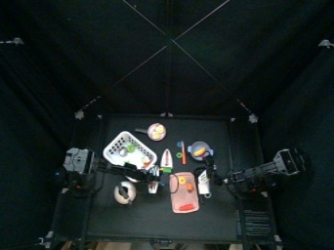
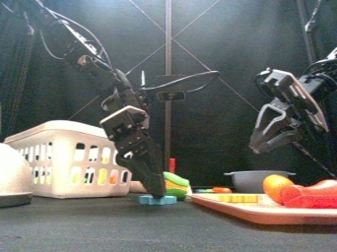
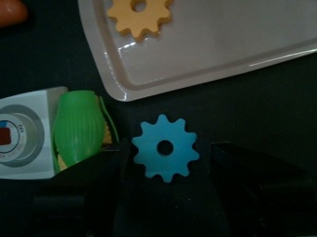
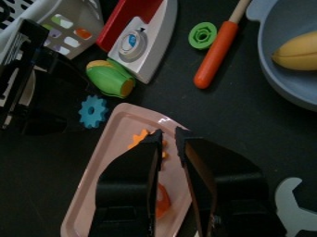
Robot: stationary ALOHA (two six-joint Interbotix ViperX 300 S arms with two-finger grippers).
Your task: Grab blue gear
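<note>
The left gripper (image 3: pixel 165 190) is hanging with its 2 jaws spread wide, straddling the blue gear (image 3: pixel 165 148) lying low in the frame's centre; the right gripper's (image 4: pixel 169 153) jaws are sitting nearly together.

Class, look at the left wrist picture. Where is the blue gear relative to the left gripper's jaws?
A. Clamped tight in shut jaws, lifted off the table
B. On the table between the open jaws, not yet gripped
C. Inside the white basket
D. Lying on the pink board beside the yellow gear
B: the blue gear lies flat on the table, with the left gripper open, one jaw on each side of it and gaps showing.
</note>
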